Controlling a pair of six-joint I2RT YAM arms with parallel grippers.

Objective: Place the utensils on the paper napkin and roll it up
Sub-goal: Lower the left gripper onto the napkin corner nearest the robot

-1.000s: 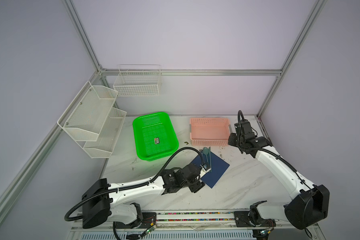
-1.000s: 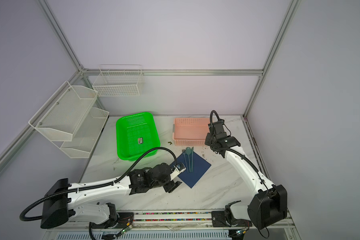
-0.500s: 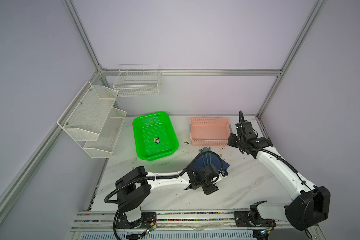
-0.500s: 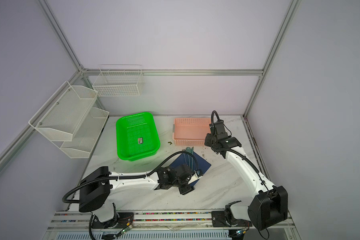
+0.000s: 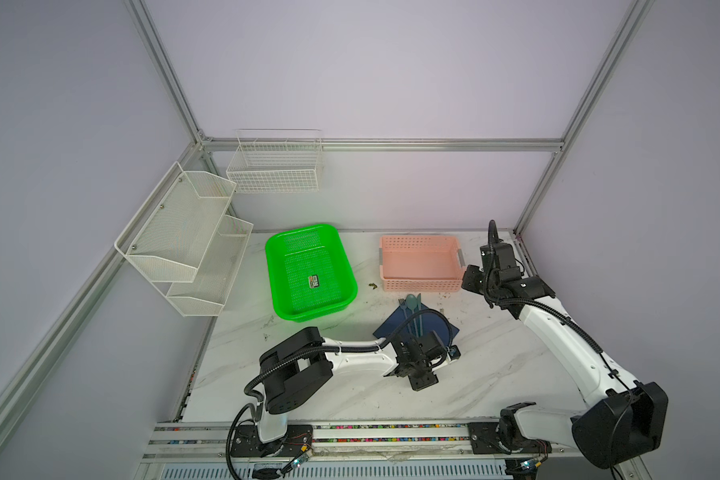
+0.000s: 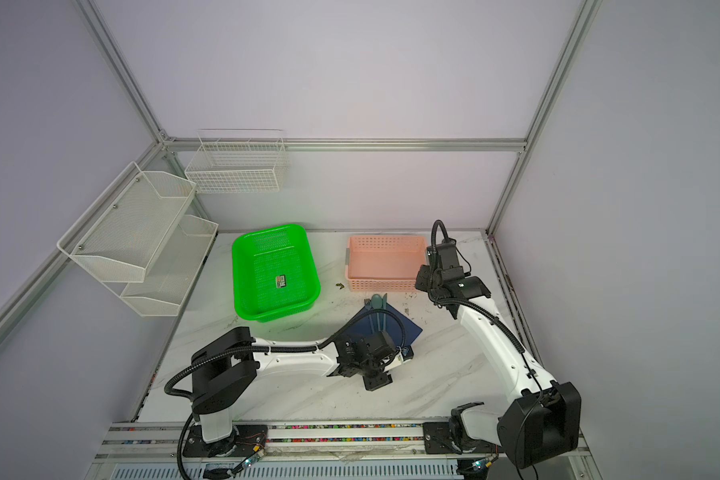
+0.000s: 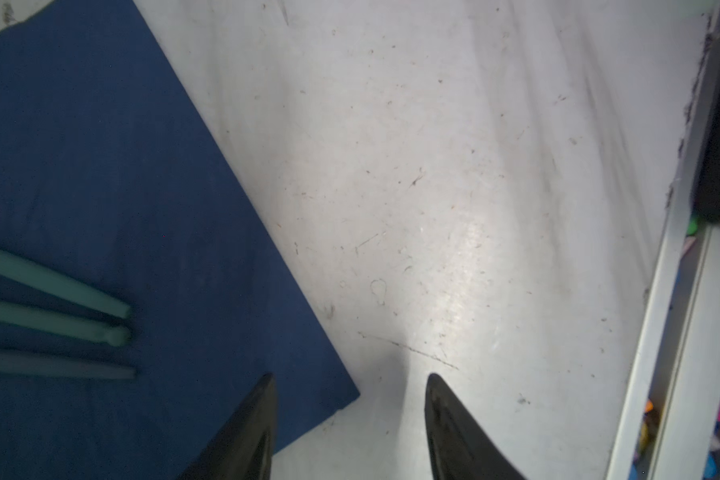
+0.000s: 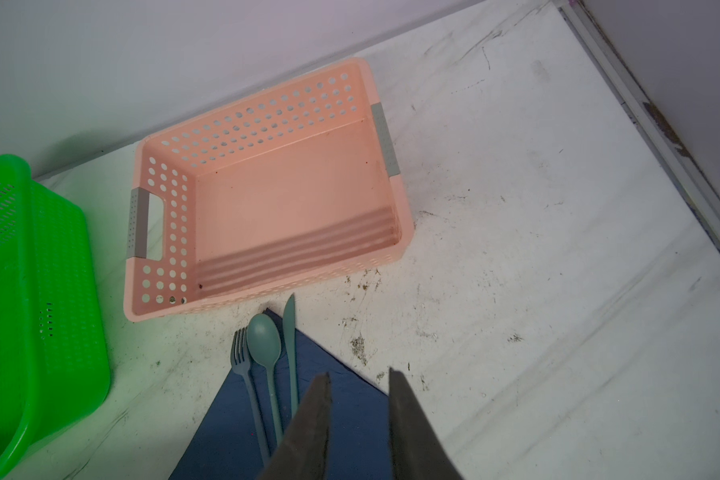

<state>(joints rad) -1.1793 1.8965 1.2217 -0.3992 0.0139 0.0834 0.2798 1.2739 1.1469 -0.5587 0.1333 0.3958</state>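
If I pinch the paper napkin (image 7: 121, 187) too shallowly at its corner, the thin sheet may slip or tear, and a jerk could scatter the fork (image 8: 241, 362), spoon (image 8: 264, 338) and knife (image 8: 290, 332) lying loose on it. My left gripper (image 7: 350, 376), half open and empty, straddles that near corner, with the handle ends near it on one side. My right gripper (image 8: 360, 374), narrowly parted and empty, hovers near the pink basket's right end.

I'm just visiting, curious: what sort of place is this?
Likely a robot test cell: left arm and right arm mounted at a marble-look table, aluminium frame, green basket and pink basket.
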